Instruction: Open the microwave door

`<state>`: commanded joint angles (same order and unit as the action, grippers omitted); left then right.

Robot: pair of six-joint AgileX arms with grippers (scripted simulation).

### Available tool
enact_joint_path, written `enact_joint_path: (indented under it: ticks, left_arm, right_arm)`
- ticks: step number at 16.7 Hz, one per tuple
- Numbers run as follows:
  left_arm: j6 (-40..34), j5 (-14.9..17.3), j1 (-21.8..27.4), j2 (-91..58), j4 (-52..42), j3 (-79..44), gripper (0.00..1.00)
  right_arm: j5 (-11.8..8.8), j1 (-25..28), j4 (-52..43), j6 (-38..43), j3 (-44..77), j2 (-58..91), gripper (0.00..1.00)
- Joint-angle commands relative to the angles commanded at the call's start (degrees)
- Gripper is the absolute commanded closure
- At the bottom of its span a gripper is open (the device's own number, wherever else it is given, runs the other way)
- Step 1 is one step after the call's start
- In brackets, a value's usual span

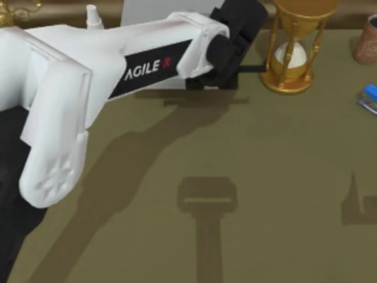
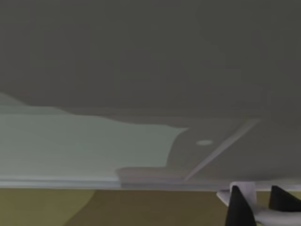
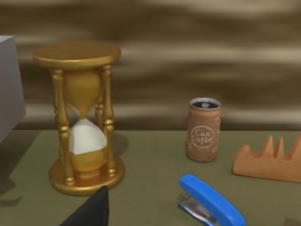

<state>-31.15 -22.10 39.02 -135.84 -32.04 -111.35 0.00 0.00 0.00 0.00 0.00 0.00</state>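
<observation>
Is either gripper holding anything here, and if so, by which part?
It cannot be told. The left gripper is up against the microwave, but no view shows its fingertips closed on the door. The right gripper holds nothing visible.

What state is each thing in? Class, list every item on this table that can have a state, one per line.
microwave door, open or shut cannot be told
left gripper, close up against the microwave door
right gripper, idle, facing the hourglass
hourglass, upright, white sand in the lower bulb
can, upright
stapler, lying on the table
</observation>
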Motion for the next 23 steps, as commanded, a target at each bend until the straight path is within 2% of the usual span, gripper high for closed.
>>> enact_joint_path:
  ticks: [5,23]
  left_arm:
    - [-1.47,-1.27,-0.19,3.43,3.25,5.62,1.0]
    - [-1.47,-1.27,-0.19,3.43,3.25,5.62,1.0]
  right_arm:
    - [0.0,0.0,0.0,0.0,0.0,0.0,0.0]
    - [0.0,0.0,0.0,0.0,0.0,0.0,0.0]
